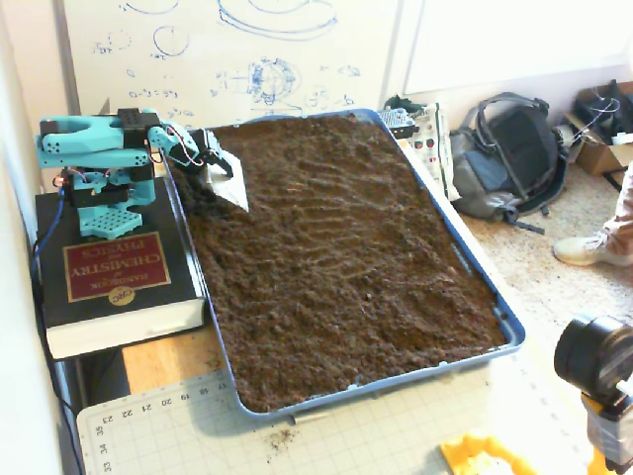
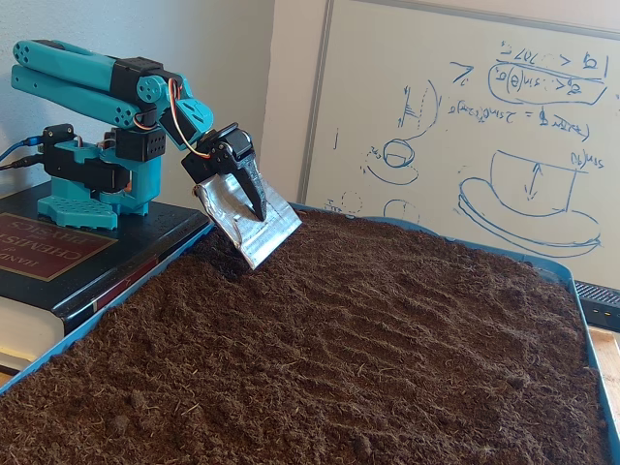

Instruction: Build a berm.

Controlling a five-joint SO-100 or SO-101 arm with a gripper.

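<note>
Right now my teal arm (image 1: 99, 143) sits folded on its base, which stands on a thick red-and-black chemistry handbook (image 1: 114, 272) just left of the blue tray (image 1: 495, 307) in the fixed view from above. My upper links lie nearly level and stacked one over the other, and from the elbow the forearm bends down and forward toward the tray's far-left corner. In the low fixed view the same fold shows: two teal links (image 2: 77, 87) run left to right above the base, then the wrist drops steeply toward the soil.

My claw (image 1: 220, 168) is a black one with a silvery flat scoop blade (image 2: 250, 223) fixed to it, pointing down and tilted, its lower edge just above or touching the soil at the tray's left wall. My claw is closed on the blade.

Moving right from the blade, the tray is filled with dark brown crumbly soil (image 1: 346, 257), fairly level, marked with faint shallow furrows. I cannot make out a clear berm anywhere in it; the only slight rise is the banked soil (image 2: 208, 254) beside the blade, against the tray's left wall.

Beyond the tray's right side lie a grey backpack (image 1: 504, 153) on the floor and, behind the tray, a whiteboard (image 2: 465, 126) with blue sketches.
</note>
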